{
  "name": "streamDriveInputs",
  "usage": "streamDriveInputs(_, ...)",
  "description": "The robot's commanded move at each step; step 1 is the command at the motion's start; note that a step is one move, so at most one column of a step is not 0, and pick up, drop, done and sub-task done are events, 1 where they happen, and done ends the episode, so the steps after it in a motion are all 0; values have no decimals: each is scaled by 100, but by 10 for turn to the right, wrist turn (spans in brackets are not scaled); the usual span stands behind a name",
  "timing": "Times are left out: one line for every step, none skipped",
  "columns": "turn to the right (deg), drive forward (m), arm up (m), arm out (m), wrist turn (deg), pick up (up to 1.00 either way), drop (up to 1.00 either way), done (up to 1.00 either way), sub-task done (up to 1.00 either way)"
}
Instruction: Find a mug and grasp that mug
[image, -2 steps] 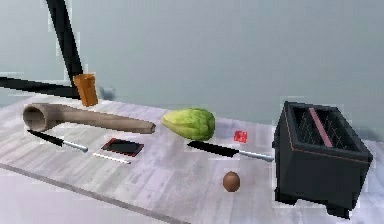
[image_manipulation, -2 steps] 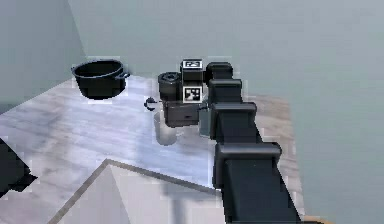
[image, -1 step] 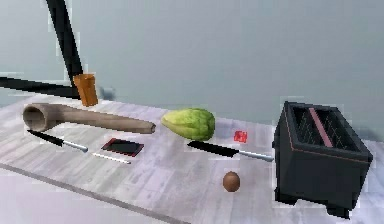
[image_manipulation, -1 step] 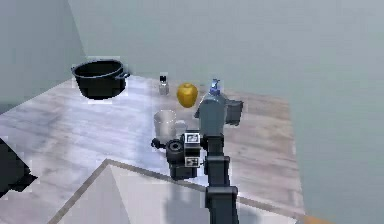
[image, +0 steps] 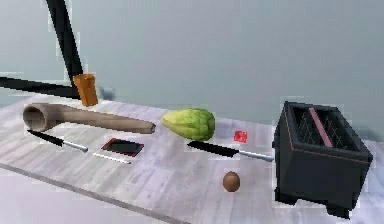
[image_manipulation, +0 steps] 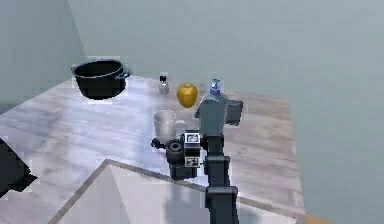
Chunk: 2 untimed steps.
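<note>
A pale, see-through cup (image_manipulation: 165, 122) stands on the light wooden counter (image_manipulation: 80, 130) in the arm side view, near the middle. The dark arm (image_manipulation: 217, 190) rises from the bottom edge, with two white marker squares (image_manipulation: 190, 138) at its far end. Left of them sits the gripper (image_manipulation: 163, 146), just below the cup in the picture. The cup stands on the counter right at the gripper's far end, so I cannot tell whether the gripper holds anything or touches the cup.
Behind the cup are a black pot (image_manipulation: 100, 78), a small shaker (image_manipulation: 164, 85), a yellow apple (image_manipulation: 187, 94) and a grey bottle-like thing (image_manipulation: 218, 108). The forward view's counter (image: 170, 185) carries a brown pipe (image: 85, 118), knives (image: 62, 142), a green vegetable (image: 189, 123), a brown egg-shaped thing (image: 232, 181) and a black toaster (image: 320, 150).
</note>
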Motion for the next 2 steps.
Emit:
streamDriveInputs(0, 0, 10, 0, 0, 0, 0, 0, 0)
streamDriveInputs(0, 0, 0, 0, 0, 0, 0, 100, 0)
